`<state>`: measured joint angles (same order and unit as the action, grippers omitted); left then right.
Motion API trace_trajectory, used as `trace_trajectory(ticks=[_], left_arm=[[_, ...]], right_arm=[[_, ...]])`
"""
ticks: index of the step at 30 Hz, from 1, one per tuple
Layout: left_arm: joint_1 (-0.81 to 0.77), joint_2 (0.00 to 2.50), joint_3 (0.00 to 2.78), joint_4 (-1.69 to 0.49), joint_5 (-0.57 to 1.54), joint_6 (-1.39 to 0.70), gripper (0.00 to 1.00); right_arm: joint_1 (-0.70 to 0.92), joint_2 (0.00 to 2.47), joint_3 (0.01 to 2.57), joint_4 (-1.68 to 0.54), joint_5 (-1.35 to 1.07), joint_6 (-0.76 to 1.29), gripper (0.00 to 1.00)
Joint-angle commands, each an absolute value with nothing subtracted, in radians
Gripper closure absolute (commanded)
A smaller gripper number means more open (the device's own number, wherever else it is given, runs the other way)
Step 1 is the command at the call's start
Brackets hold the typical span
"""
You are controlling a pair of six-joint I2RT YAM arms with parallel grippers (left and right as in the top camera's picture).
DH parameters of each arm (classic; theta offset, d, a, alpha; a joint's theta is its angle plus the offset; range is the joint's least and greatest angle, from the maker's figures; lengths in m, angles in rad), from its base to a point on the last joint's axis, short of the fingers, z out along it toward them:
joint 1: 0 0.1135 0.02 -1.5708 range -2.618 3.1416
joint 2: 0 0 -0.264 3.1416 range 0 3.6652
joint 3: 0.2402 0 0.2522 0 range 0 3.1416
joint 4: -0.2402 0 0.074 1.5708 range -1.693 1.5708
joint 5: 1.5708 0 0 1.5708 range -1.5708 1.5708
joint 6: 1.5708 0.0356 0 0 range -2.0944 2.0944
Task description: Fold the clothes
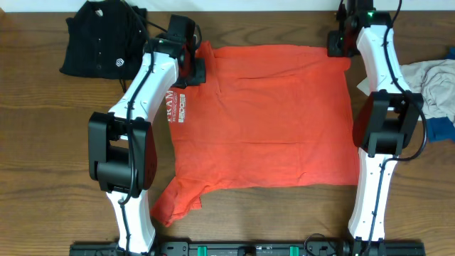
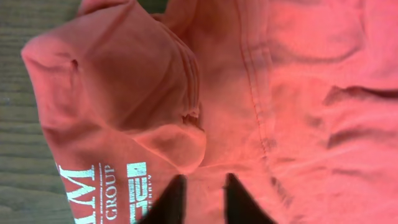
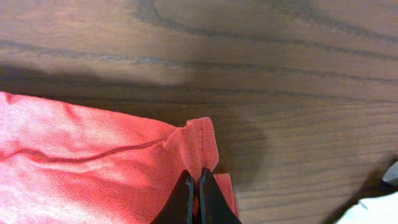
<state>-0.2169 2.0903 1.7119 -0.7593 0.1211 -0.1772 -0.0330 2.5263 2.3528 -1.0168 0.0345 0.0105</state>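
From above, the red-orange T-shirt (image 1: pixel 270 121) lies spread flat on the wooden tabletop (image 1: pixel 43 142), its body running left to right, with the left gripper (image 1: pixel 186 60) over the far shoulder end and the right gripper (image 1: pixel 341 44) at the far hem corner. The left wrist view shows that gripper's jaws slightly apart above soft, creased knit, pinching nothing, with the folded-over sleeve (image 2: pixel 124 81) just ahead. The right wrist view shows the right gripper closed tight on the stitched hem corner (image 3: pixel 202 134), with bare wood grain beyond.

Dark brown wood-grain table (image 1: pixel 43 142), soft light w/ faint shadows; pale strip (image 1: pixel 284 3) past far edge.
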Motion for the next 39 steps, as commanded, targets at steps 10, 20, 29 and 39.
trace_trajectory(ticks=[10,20,29,39], left_arm=[[-0.159,2.121,1.71,-0.712,0.121,-0.186,0.14],[-0.15,2.193,1.71,-0.664,0.193,-0.205,0.14],[-0.15,2.221,1.71,-0.622,0.248,-0.237,0.2],[-0.15,2.268,1.71,-0.607,0.254,-0.237,0.31]], right_arm=[[-0.025,2.524,2.378,-1.04,0.047,0.022,0.99],[-0.025,2.524,2.378,-1.033,0.03,0.022,0.99],[-0.025,2.524,2.378,-1.033,0.02,0.022,0.99],[-0.025,2.524,2.378,-1.036,0.018,0.021,0.99]])
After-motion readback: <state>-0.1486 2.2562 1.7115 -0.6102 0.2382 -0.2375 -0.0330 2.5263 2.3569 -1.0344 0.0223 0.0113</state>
